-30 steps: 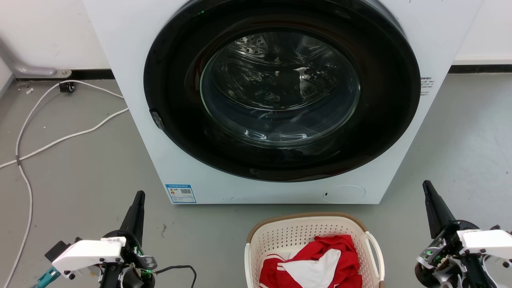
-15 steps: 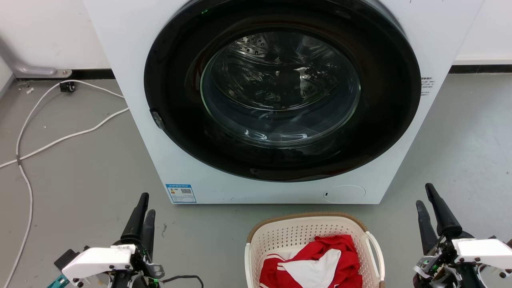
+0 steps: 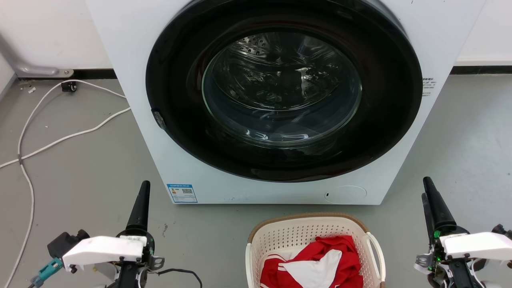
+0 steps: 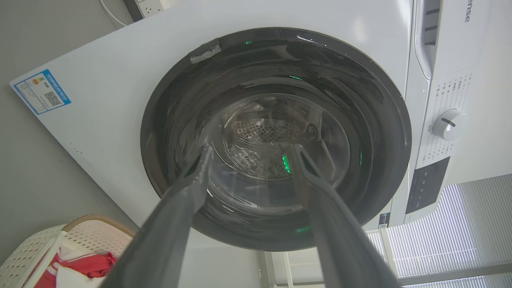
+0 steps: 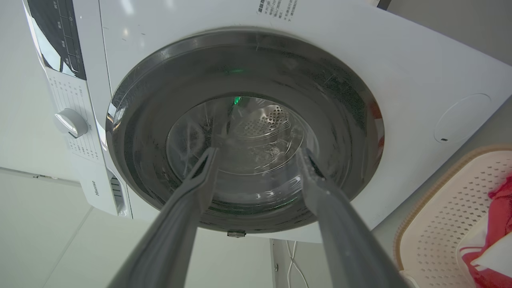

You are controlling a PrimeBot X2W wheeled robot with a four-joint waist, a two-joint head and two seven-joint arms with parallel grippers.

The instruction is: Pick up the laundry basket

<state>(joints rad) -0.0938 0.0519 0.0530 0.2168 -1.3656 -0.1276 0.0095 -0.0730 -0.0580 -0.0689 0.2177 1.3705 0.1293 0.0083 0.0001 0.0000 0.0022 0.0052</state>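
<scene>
The laundry basket (image 3: 305, 218) stands on the floor at the bottom centre of the head view, cream-white and perforated with a brown rim and a white loop handle (image 3: 379, 256) on its right. Red and white clothes (image 3: 320, 266) lie in it. My left gripper (image 3: 143, 192) hovers to the basket's left and my right gripper (image 3: 427, 190) to its right; both are apart from it and point at the machine. The left wrist view has the left gripper (image 4: 252, 150) open and empty, with the basket (image 4: 32, 248) at lower left. The right gripper (image 5: 258, 152) is open too, with the basket (image 5: 440, 208) at lower right.
A white front-loading washing machine (image 3: 160, 160) with a dark round glass door (image 3: 280, 92), shut, stands just behind the basket. White cables (image 3: 60, 140) trail over the grey floor at the left. Bare floor lies on both sides of the basket.
Both wrists have rolled: half a second ago each gripper's two fingers showed side by side, now they line up edge-on. The basket has not moved.
</scene>
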